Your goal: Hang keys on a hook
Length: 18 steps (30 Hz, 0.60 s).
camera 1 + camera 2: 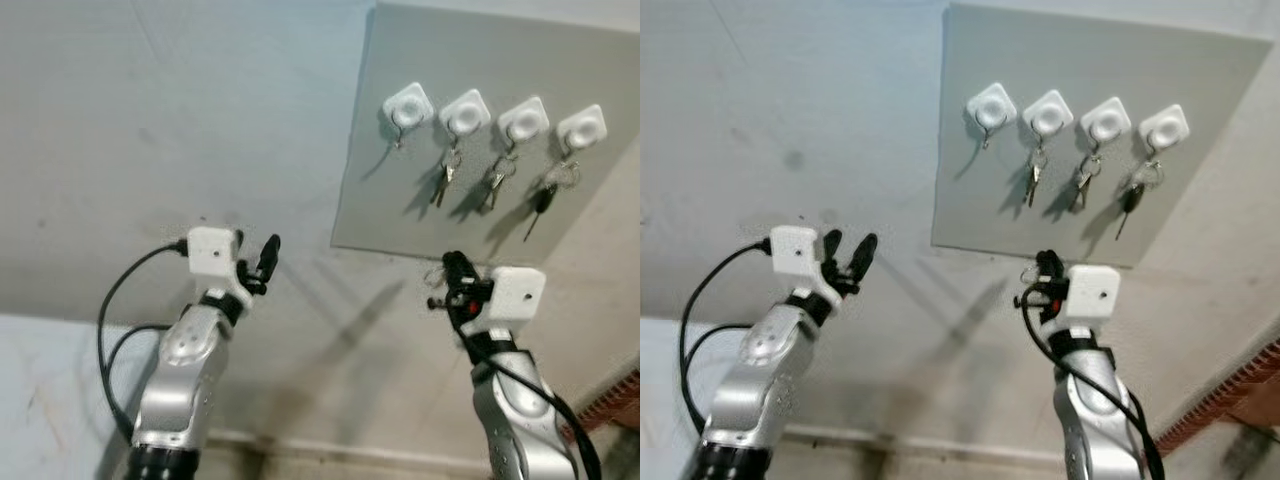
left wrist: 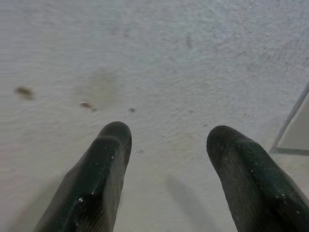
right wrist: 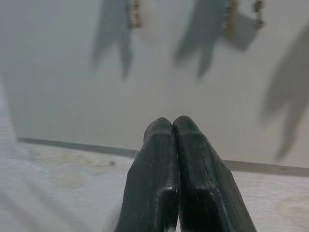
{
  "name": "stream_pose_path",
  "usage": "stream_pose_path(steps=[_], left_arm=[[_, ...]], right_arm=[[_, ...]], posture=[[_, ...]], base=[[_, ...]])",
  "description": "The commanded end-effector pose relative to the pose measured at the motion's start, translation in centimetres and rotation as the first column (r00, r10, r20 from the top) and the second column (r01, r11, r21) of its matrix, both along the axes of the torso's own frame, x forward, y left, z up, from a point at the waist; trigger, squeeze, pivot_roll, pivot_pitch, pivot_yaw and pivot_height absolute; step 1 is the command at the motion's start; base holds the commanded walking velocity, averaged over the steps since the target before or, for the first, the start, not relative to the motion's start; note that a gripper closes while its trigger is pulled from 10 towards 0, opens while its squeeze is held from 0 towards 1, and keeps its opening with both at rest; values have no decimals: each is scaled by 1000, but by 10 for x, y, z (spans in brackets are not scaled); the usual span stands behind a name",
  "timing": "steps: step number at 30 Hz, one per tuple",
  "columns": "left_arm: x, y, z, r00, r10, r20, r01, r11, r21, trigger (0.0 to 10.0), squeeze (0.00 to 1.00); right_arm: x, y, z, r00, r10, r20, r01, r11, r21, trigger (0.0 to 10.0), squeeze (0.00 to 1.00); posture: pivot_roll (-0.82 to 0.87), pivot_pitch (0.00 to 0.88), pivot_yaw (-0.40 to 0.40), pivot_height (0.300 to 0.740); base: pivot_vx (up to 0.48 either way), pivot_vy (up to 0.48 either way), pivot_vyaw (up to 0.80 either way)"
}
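Right claw [image 1: 452, 268] is raised in front of the wall, just under the lower edge of the grey board [image 1: 400, 200]. Fingers pressed together; a thin ring [image 1: 434, 272] pokes out beside the tips. Looks like a key ring, but too small to confirm what it grips.

Left claw [image 1: 848, 252] is up too, off to the side over bare wall [image 1: 150, 120], fingers spread, empty.

Above and beyond the right claw: four white hooks in a row. Three already carry keys [image 1: 446, 172], [image 1: 496, 180], [image 1: 548, 192]. The hook nearest the left claw's side [image 1: 408, 108] is bare.

Progress, as I read it: three hooks filled, one open. Remaining: lift the right claw up to the bare hook, slip the ring over it, release.
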<state>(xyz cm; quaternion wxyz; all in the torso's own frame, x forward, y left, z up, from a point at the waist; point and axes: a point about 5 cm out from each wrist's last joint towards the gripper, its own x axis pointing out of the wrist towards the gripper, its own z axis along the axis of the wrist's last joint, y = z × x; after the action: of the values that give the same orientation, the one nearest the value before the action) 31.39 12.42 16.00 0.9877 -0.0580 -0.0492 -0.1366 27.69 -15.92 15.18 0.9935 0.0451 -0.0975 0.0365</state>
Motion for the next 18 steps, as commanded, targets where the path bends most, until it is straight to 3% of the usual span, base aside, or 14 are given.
stream_pose_path(steps=[1, 7, 18], left_arm=[[0, 0, 3, 1000, -1, 12, 1, 1000, 15, 10000, 0], [0, -1, 3, 1000, -14, 13, 13, 999, 31, 10000, 0], [0, -1, 2, 1000, -19, 0, 19, 1000, 19, 10000, 0]], right_arm=[[0, -2, 2, 1000, -10, 13, 10, 1000, 5, 10000, 0], [0, -1, 2, 1000, -9, 16, 9, 1000, 7, 10000, 0], [-1, -1, 2, 1000, -9, 12, 9, 1000, 4, 10000, 0]], posture=[[-47, 0, -32, 740], [-48, 0, -32, 740], [-49, 0, -32, 740]], base=[[0, 0, 0], [0, 0, 0], [0, -269, 0]])
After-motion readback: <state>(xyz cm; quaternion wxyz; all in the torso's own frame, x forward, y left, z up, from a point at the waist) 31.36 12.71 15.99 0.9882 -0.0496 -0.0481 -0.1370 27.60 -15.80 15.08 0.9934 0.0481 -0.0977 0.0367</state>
